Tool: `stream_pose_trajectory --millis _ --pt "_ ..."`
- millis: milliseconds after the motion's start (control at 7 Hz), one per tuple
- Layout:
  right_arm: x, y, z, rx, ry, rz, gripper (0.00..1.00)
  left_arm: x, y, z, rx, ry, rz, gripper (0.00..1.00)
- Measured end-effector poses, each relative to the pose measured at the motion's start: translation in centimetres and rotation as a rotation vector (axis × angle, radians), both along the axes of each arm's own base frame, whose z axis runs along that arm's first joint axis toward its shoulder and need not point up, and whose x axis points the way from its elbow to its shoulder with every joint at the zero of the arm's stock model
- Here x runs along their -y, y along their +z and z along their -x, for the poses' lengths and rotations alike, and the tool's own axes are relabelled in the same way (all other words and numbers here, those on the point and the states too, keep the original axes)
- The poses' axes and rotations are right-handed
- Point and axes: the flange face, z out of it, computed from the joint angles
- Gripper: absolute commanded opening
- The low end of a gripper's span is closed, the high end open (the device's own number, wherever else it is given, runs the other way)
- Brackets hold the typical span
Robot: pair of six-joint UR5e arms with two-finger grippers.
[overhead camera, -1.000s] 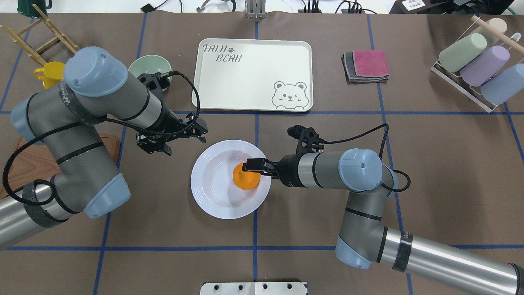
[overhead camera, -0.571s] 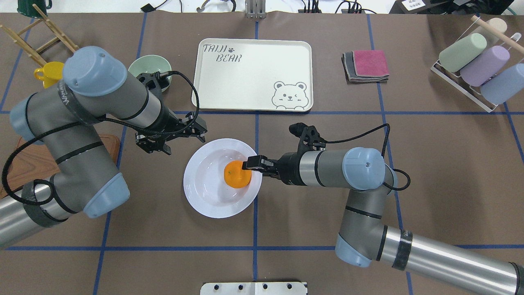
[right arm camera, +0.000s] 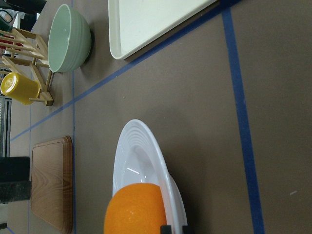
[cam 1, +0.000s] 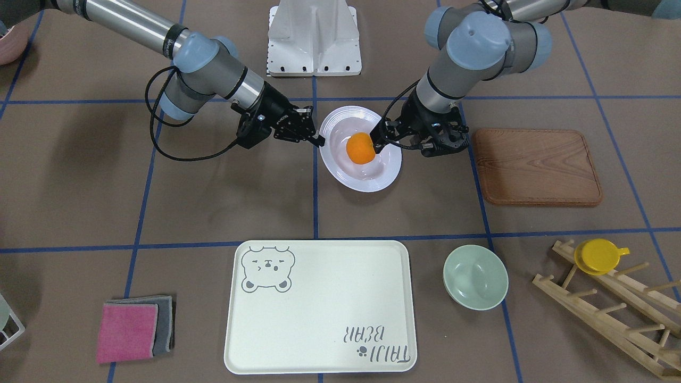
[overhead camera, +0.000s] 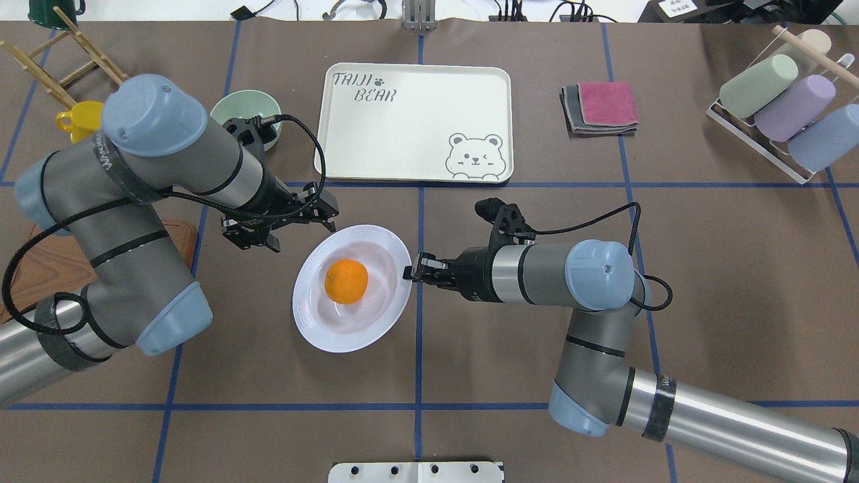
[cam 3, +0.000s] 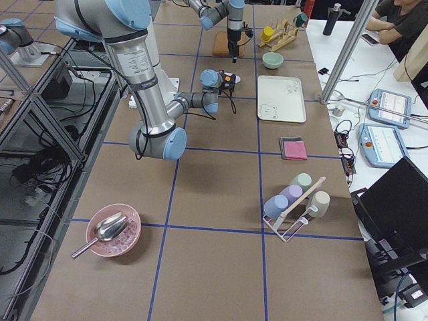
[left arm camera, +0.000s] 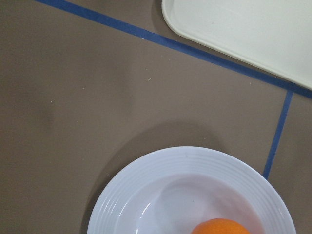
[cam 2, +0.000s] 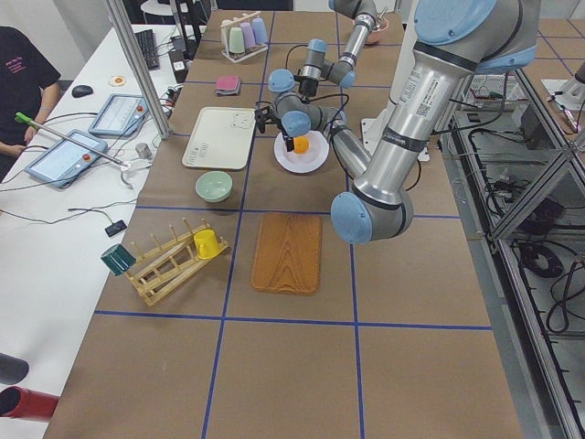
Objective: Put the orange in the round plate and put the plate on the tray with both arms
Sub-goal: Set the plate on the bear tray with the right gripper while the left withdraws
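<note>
The orange rests in the round plate mid-bench. Whether the right gripper clasps the rim is unclear, the left gripper gapes, and the tray comes next.

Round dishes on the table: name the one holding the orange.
The white plate with the ridged rim holds the orange; the smaller pale-green bowl sits empty.

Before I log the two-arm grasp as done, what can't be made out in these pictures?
Left gripper: no contact with round plate; left wrist view shows no fingers.
Right gripper: grip on rim unclear; right wrist view's bottom edge crops its jaws.
Side views: both too small.
</note>
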Motion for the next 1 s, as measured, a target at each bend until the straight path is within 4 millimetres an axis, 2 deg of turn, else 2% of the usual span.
stream_pose_trajectory --millis 286,429,714,1000 --pt "0.1 -0.5 -0.4 0.033 0.005 0.018 0.03 0.3 0.2 1.5 -0.004 0.008 -0.036 0.97" --pt "0.5 -1.0 -1.2 0.081 0.014 0.038 0.03 0.4 1.4 3.8 -0.003 0.026 -0.077 0.97" --pt "1.9 -1.9 -3.5 0.208 0.059 0.088 0.03 1.8 3.8 9.2 -0.011 0.06 -0.129 0.97" --pt "3.2 -2.4 -5.3 0.328 0.164 0.165 0.03 3.0 6.7 13.3 0.01 0.077 -0.186 0.97"
